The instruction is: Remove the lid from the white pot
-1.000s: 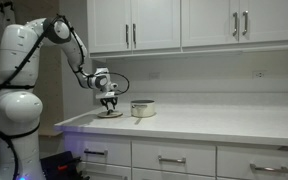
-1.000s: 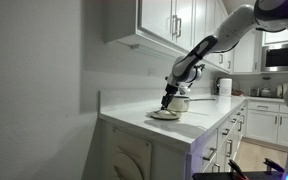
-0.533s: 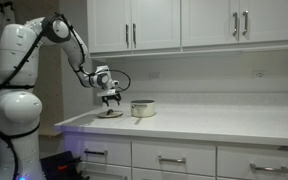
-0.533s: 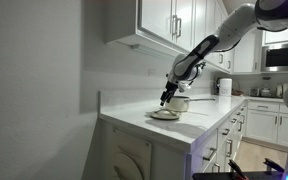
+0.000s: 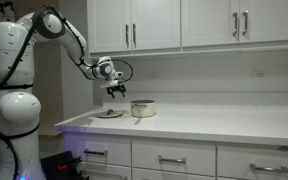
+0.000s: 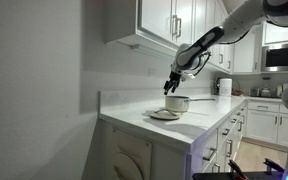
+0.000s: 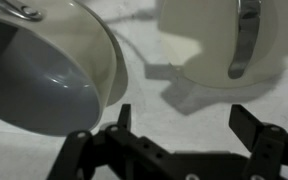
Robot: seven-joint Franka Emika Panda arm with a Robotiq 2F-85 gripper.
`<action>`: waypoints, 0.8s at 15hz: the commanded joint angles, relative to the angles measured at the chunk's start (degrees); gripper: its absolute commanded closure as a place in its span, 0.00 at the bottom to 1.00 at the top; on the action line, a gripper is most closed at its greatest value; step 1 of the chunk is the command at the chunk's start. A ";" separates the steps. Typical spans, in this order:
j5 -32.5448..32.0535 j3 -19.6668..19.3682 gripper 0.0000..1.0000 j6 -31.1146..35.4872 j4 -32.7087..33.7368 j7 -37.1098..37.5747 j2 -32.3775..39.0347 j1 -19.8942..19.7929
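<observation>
Hovering gripper, spread, above counter

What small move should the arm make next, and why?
Probably just lift clear and stop. The lid lies on the counter beside the white pot, which the wrist view shows open, and the gripper hangs above them with its jaws open and empty.

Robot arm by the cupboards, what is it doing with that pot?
The robot arm has taken the lid off a pot and is moving away. Its gripper hangs open and empty above the counter. The lid lies down beside the pot, apart from it. In the wrist view you can see right into the pot, so the lid is off.
</observation>
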 commanded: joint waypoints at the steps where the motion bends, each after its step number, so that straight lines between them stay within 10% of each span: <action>1: 2.28 0.31 0.00 -9.39 3.43 1.86 -3.62 -0.63; 12: 1.96 -1.71 0.00 -17.93 6.42 9.83 -8.67 -4.08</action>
